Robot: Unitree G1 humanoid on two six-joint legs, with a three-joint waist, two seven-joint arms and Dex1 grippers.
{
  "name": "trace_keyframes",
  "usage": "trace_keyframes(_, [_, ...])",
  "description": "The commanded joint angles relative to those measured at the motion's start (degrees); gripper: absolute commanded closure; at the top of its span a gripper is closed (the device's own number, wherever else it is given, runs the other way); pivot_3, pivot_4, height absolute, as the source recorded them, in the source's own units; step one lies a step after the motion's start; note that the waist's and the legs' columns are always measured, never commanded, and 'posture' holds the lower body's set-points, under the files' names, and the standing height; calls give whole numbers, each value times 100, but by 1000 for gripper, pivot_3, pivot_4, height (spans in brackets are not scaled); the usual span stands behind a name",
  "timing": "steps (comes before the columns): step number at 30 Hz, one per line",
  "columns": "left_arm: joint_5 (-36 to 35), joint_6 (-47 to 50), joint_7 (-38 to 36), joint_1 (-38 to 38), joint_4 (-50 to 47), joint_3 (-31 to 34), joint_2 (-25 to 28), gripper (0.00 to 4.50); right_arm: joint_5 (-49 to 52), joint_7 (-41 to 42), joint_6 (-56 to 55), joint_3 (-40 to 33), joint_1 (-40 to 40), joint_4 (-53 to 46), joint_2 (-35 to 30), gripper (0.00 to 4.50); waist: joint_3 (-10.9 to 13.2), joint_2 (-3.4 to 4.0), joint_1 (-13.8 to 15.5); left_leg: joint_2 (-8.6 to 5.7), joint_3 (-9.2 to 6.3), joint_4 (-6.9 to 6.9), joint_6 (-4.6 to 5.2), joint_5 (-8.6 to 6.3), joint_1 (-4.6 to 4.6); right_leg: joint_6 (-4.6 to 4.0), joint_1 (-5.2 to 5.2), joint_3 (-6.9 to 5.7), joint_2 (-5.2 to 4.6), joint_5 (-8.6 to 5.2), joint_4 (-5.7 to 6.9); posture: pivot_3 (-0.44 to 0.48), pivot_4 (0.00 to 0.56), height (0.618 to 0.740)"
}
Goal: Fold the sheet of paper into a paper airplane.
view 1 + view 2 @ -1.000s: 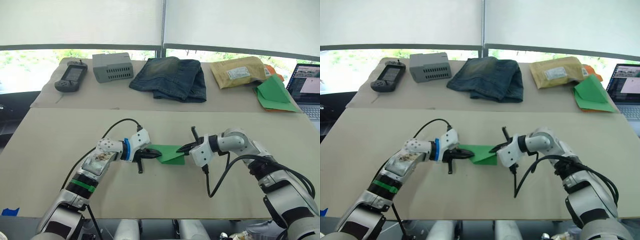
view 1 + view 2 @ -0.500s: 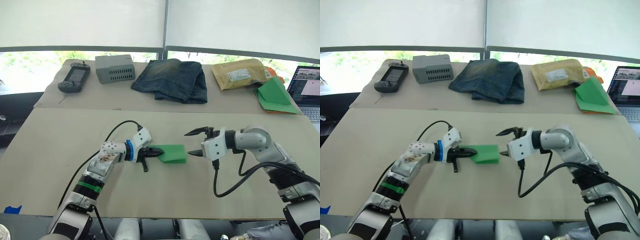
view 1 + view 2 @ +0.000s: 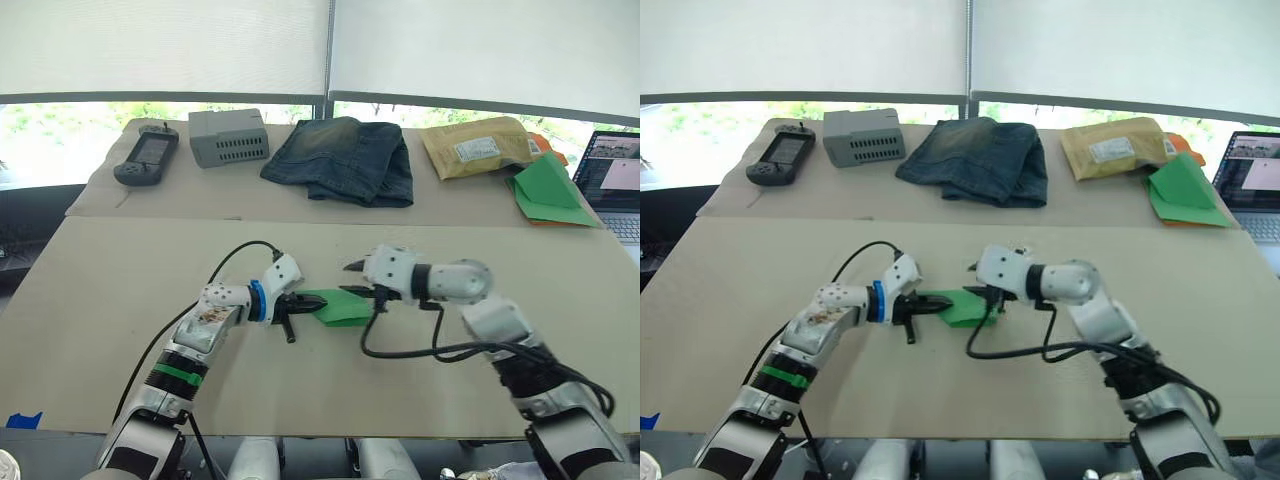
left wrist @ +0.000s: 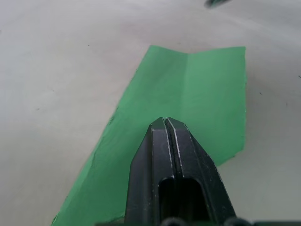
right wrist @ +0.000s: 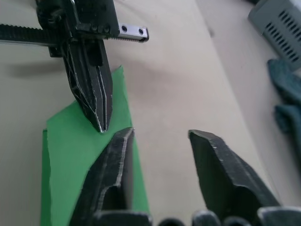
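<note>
So the big tan table point(image 3: 120, 290) is taking up most of the frame, and along the top edge of the picture there's the usual clutter sitting around: a pair of folded jeans point(image 3: 340, 158) top centre, a padded envelope point(image 3: 475, 145) to the right of it, a grey box point(image 3: 228, 135) and a handheld controller point(image 3: 145, 155) over in the upper left, plus a bigger green paper triangle point(image 3: 548, 190) and a laptop point(image 3: 615, 180) at the far right edge. None of that is being touched. The action is happening dead centre, where the sheet of paper point(image 3: 340, 307) is lying flat on the table as a small green folded piece with one crease showing down it. The left gripper point(image 3: 303, 306) is pressing down on the left end of the paper, fingers closed tight together on top of it as far as the left wrist view is showing. The right gripper point(image 3: 360, 278) is hanging over the paper's right end with its two fingers spread apart and nothing between them, one finger sitting right above the green and the other out over bare table. Progress-wise I'm guessing it's early to middle: the paper is looking like a folded rectangle-ish strip with one slanted end, not a narrow pointed wedge, so the nose folds and wings are probably all still waiting to be done. Looks like the right one is lining up to grab or press the next fold.
</note>
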Motion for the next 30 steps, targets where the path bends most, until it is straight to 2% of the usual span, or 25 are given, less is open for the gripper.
trace_keyframes(1, [103, 99, 146, 90, 28, 151, 190, 4500, -168, -144, 445, 54, 121, -13, 106, 3999, 0, 0, -3, 0, 0, 0, 0, 0, 0, 0, 0, 0, -1, 0, -1, 0, 150, 740])
trace_keyframes(2, [92, 103, 156, 97, 8, 167, 204, 4500, -194, -83, 533, 122, 181, -39, 103, 4421, 0, 0, -8, 0, -1, 0, 0, 0, -1, 0, 0, -1, -1, 0, -2, 0, 150, 740])
trace_keyframes(3, [81, 108, 159, 108, -16, 180, 216, 4500, -211, -44, 652, 161, 233, -69, 105, 4469, 0, 0, -18, 0, -1, 0, 0, 0, 0, 0, 0, -1, -1, 0, -2, 0, 150, 740])
trace_keyframes(13, [83, 119, 86, 201, -109, 269, 411, 4500, -350, 56, 1118, 376, 504, -161, 112, 4469, -1, 0, -58, 2, -3, -1, 0, -1, 4, 18, 3, -3, 2, -12, -1, 0, 150, 740])
trace_keyframes(18, [164, -69, 61, 237, 132, 328, 632, 4500, -356, 67, 1142, 328, 511, -197, 115, 4469, -2, 1, -58, 3, -3, -1, 0, -1, 5, 25, 3, -3, 2, -16, -1, 0, 150, 740])
trace_keyframes(22, [197, -147, 116, 244, 289, 283, 609, 4500, -288, 30, 1157, 251, 515, -277, 160, 4469, -3, 0, -53, 3, -3, -2, 0, -1, 7, 26, 6, -3, 2, -17, -2, 0, 150, 740])
trace_keyframes(26, [194, -131, 64, 300, 172, 183, 560, 4500, 185, 166, 1091, -163, 487, -982, 179, 4469, -4, 0, -52, 3, -3, -2, 0, -1, 5, 29, 4, -3, 1, -19, -1, 0, 150, 740])
trace_keyframes(30, [179, -145, -13, 292, 152, 180, 599, 4500, 411, 598, 666, -315, 753, -1848, -352, 4469, -4, 1, -44, 2, -4, -2, 0, -1, 0, 32, 1, -3, 1, -20, -3, 0, 150, 740])
